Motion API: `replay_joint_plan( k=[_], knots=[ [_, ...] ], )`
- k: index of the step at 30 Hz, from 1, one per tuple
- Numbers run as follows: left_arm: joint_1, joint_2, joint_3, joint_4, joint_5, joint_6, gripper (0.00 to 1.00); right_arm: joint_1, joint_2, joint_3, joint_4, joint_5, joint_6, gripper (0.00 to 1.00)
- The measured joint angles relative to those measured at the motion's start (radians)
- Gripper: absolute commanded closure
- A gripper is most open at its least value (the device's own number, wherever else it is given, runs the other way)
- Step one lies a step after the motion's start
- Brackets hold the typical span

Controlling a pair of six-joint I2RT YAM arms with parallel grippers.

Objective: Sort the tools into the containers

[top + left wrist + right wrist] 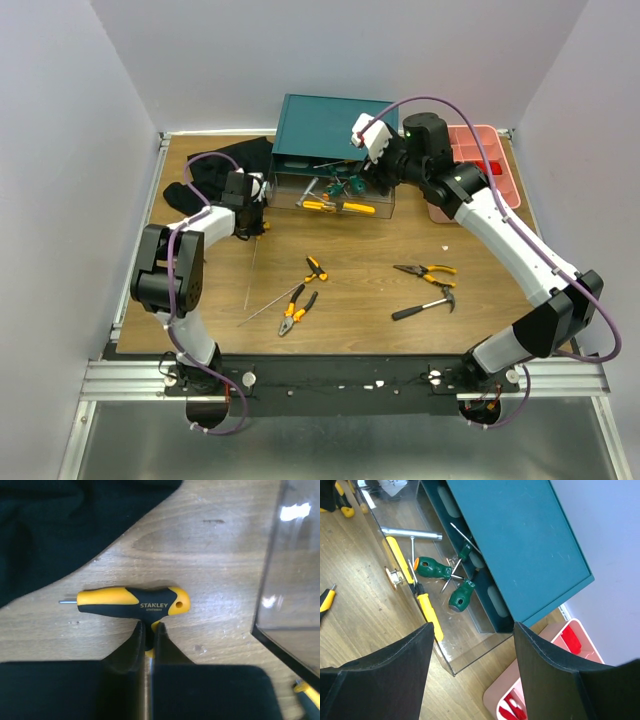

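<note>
Left gripper (pixel 148 630) pinches the neck of the driver's T-handle. Once lifted, the handle just ahead may swing or slip free. Right gripper (pixel 472 650) gapes, empty.

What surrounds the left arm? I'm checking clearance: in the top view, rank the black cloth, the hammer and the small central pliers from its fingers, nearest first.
1. black cloth, right beside left fingers, rear-left.
2. small central pliers, mid-table.
3. hammer, right side.

"stanley" on yellow-black t-handle screwdriver (pixel 132 602)
</note>
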Motion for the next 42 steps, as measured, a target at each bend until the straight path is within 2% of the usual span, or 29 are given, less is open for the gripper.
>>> replay_joint_plan(
  k=[5,11,16,19,24,31,36,42],
  knots=[
    [0.003,-0.034,-0.017,-0.039,0.005,0.013,1.00,-0.002,0.000,0.000,0.016,0.006,-0.001,0.28],
    [0.051,-0.200,-0.018,-0.166,0.009,0.005,1.00,-0.009,0.000,0.000,0.031,0.016,-0.001,0.28],
    [0.151,-0.283,0.145,-0.281,0.041,-0.033,1.00,-0.013,0.003,0.000,0.043,0.024,0.003,0.28],
    [0.176,-0.310,0.240,-0.280,0.087,-0.066,1.00,-0.014,0.008,0.000,0.048,0.031,0.006,0.28],
    [0.151,-0.314,0.344,-0.205,0.197,-0.235,1.00,-0.020,0.009,0.000,0.050,0.060,0.025,0.28],
    [0.038,-0.150,0.502,-0.078,0.209,-0.550,1.00,-0.032,0.009,0.000,0.047,0.089,0.028,0.28],
    [-0.032,-0.033,0.621,-0.097,0.164,-0.763,1.00,-0.038,0.009,0.000,0.040,0.115,0.028,0.28],
    [-0.125,0.074,0.836,-0.229,0.030,-0.961,1.00,-0.039,0.008,-0.007,0.032,0.145,0.027,0.28]
  ],
)
